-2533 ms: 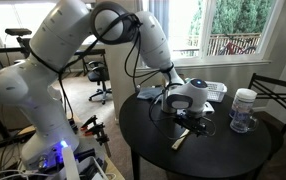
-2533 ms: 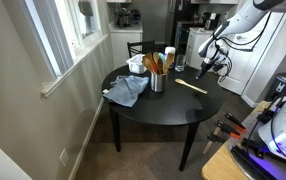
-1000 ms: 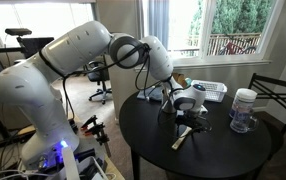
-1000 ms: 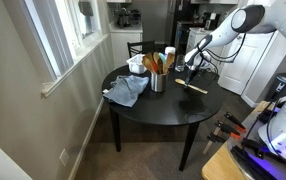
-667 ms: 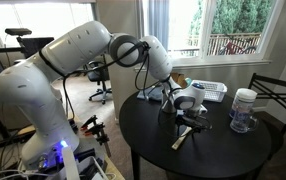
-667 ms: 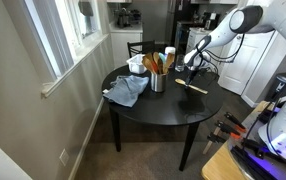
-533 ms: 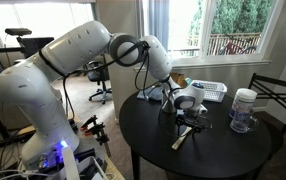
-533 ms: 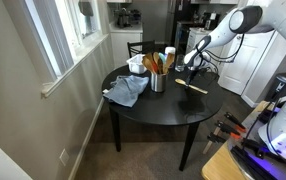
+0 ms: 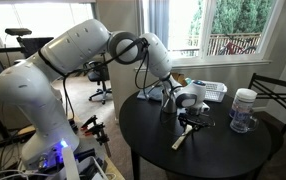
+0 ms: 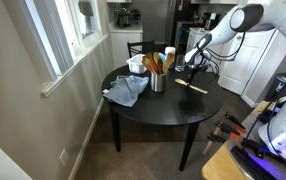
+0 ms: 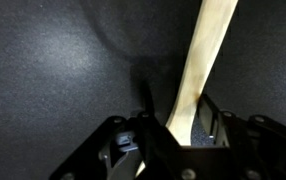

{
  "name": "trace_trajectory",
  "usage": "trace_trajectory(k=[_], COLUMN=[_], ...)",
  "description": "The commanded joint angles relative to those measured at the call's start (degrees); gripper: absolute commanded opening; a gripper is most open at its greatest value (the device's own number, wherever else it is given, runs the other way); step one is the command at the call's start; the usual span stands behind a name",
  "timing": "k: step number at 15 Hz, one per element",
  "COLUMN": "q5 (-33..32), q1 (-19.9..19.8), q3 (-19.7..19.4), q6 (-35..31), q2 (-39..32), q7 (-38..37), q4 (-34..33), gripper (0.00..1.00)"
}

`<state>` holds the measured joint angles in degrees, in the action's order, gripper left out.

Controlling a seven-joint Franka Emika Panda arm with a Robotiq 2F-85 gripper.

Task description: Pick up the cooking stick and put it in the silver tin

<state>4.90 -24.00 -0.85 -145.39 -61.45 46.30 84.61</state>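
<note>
The cooking stick (image 9: 182, 137) is a slim light-wood spoon lying flat on the round black table (image 9: 213, 158); it also shows as a pale bar (image 10: 193, 87). My gripper (image 9: 190, 124) is down over the middle part of it. In the wrist view the stick (image 11: 207, 55) runs up between my fingers. The gripper (image 11: 175, 108) is partly closed around it: one finger touches the wood, and a dark gap remains on the other side. The silver tin (image 10: 158, 82) stands upright near the table's middle, a short way from the stick, with orange-tinted utensils (image 10: 155, 63) in it.
A clear glass jar with a white lid (image 9: 243, 110) stands near the table edge. A white mesh basket (image 9: 212, 92) sits behind my gripper. A blue-grey cloth (image 10: 129, 90) lies beside the tin. A dark chair (image 9: 280, 100) stands close to the table.
The arm has come down from above the table onto the stick's middle part. Over the last second it has barely moved, and the stick lies where it was.
</note>
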Motion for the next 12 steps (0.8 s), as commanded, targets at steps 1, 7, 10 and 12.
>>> trace_trajectory(k=[1, 7, 10, 12], q5=[-2.0, -2.07, -1.82, -3.04], q1=[0.18, 0.19, -0.19, 0.77], q3=[-0.22, -0.23, 0.17, -1.13], q6=[-1.48, -1.48, -1.6, -5.61], q2=[2.25, 2.52, 4.49, 8.18], q7=[-1.72, -1.74, -1.23, -1.6], q4=[3.34, 3.52, 5.08, 8.62], gripper=[0.2, 0.06, 0.06, 0.06])
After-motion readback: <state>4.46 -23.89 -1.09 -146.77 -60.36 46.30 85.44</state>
